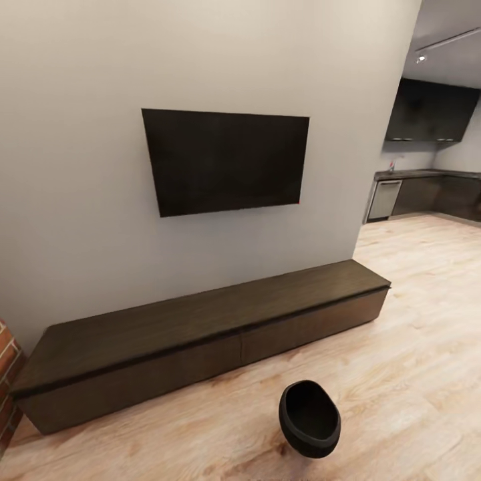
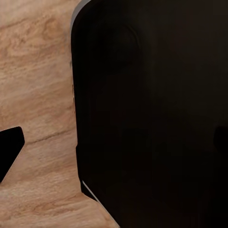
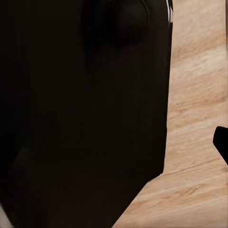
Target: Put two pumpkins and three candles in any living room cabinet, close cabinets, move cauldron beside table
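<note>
The cauldron (image 1: 309, 418) stands on the wooden floor (image 1: 414, 374) at about 5 o'clock in the head view, its opening facing up and tilted toward the camera; the inside looks dark and empty. The cabinet (image 1: 200, 344) lies along the wall, its long axis running from 8 o'clock to 3 o'clock, drawers closed, top bare. Above it hangs a television (image 1: 227, 160). For both claws, I cannot tell if they are spread or pressed together.
</note>
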Tool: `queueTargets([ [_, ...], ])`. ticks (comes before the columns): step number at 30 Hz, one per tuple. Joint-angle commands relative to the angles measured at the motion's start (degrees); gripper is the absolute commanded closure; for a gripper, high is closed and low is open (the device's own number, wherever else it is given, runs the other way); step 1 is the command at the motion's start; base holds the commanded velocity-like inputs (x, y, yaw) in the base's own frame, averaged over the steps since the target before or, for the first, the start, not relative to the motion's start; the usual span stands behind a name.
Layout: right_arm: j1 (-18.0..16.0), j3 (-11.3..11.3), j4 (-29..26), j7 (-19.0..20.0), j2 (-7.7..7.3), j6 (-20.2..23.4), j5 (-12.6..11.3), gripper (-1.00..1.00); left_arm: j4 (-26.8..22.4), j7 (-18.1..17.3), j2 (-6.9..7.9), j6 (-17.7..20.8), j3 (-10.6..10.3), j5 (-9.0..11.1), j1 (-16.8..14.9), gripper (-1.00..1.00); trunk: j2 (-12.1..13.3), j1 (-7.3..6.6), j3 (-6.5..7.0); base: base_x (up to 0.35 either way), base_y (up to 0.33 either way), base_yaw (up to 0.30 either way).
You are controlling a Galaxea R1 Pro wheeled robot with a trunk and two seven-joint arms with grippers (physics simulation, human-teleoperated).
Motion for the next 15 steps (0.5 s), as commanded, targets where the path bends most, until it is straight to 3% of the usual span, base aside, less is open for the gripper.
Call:
queueTargets([
  [1, -0.03, -0.17, 0.0, 0.02, 0.01, -0.02, -0.09, -1.0, -0.11, 0.01, 0.01, -0.07, -0.05, -0.01, 0.04, -1.0, -0.02, 0.0, -0.08, 0.0, -0.189, -0.267],
  [9, -0.03, -0.17, 0.0, 0.02, 0.01, 0.0, -0.1, -1.0, -0.11, 0.04, 0.0, -0.07, -0.07, -0.02, 0.04, -1.0, -0.02, 0.0, -0.39, 0.0, -0.24, -0.267],
  [15, -0.04, -0.17, 0.0, 0.02, 0.01, 0.06, -0.13, -1.0, -0.11, 0.05, 0.0, -0.08, -0.08, -0.02, 0.04, -1.0, -0.02, 0.0, -0.62, 0.0, -0.046, -0.267],
])
